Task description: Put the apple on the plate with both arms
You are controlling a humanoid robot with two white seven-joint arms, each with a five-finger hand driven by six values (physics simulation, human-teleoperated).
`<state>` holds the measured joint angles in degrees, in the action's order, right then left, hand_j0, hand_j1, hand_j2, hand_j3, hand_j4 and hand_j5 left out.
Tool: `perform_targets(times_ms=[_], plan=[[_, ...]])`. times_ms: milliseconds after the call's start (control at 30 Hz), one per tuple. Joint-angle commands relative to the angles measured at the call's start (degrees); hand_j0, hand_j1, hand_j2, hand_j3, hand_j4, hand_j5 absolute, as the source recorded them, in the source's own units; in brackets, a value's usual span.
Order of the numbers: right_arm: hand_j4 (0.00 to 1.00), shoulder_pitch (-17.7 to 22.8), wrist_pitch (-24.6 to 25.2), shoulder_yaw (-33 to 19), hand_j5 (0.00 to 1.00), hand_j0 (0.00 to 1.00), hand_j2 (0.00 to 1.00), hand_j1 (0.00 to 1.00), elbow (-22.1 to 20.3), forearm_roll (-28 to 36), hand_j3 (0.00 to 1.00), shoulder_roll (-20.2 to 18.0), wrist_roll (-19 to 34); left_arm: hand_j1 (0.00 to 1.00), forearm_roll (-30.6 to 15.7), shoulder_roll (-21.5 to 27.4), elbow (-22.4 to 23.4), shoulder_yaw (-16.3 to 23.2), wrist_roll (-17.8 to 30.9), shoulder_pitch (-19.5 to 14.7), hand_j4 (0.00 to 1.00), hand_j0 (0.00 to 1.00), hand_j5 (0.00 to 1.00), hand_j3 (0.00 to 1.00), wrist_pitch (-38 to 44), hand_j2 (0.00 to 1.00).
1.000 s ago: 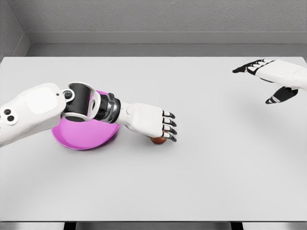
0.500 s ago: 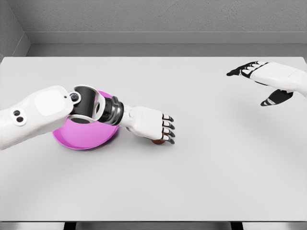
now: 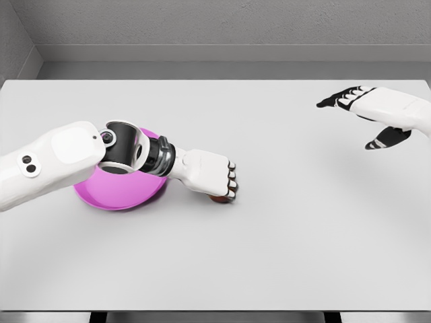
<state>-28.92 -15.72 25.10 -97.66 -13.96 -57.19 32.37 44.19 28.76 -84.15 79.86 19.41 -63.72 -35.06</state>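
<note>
One apple [image 3: 219, 199] lies on the table [image 3: 283, 235], just right of the pink plate [image 3: 114, 192], mostly hidden beneath the left hand [image 3: 210, 175], whose fingers curl down around it. Right hand [image 3: 374, 108] hovers far right, fingers spread, holding nothing.

A broad, pale grey, matte rectangular surface [image 3: 283, 256] fills most of the view, evenly lit with soft shadows. Behind it runs a rough, grey concrete-like back wall [image 3: 229, 20], meeting a similar grey side wall [image 3: 13, 40] at the left corner. A dark strip shows below the near edge.
</note>
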Motion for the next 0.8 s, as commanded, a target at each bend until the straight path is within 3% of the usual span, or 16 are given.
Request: perform_targets(times_ms=[0,167,367,500,667,767], plan=[[1.00,0.00,0.07,-0.14,1.00,1.00,1.00,1.00,-0.08,0.16,1.00,-0.11,-0.03,0.45,-0.16,-0.02,-0.04,-0.05,-0.08,0.00,0.45,0.45,0.45,0.45,0.06,0.45],[1.00,0.09,0.07,-0.14,1.00,1.00,1.00,1.00,0.01,0.16,1.00,-0.20,-0.03,0.24,0.19,-0.02,-0.04,-0.05,0.01,0.00,0.24,0.24,0.24,0.24,0.06,0.24],[1.00,0.18,0.07,-0.14,1.00,1.00,1.00,1.00,-0.08,0.16,1.00,-0.20,-0.03,0.14,-0.07,0.06,-0.04,-0.23,0.01,-0.09,0.14,0.14,0.14,0.14,0.06,0.14],[1.00,0.18,0.07,-0.14,1.00,1.00,1.00,1.00,-0.08,0.16,1.00,-0.29,-0.03,0.14,-5.08,0.33,0.13,-1.02,-0.34,-0.62,0.14,0.14,0.14,0.14,0.06,0.14],[1.00,0.26,0.07,-0.14,1.00,1.00,1.00,1.00,-0.08,0.16,1.00,-0.29,-0.03,0.15,-10.61,3.66,2.50,-6.55,-0.52,0.09,0.15,0.15,0.15,0.15,0.06,0.15],[1.00,0.26,0.07,-0.14,1.00,1.00,1.00,1.00,-0.08,0.16,1.00,-0.47,-0.03,0.15,-11.58,6.30,2.59,-9.28,-0.52,0.26,0.15,0.15,0.15,0.15,0.06,0.15]])
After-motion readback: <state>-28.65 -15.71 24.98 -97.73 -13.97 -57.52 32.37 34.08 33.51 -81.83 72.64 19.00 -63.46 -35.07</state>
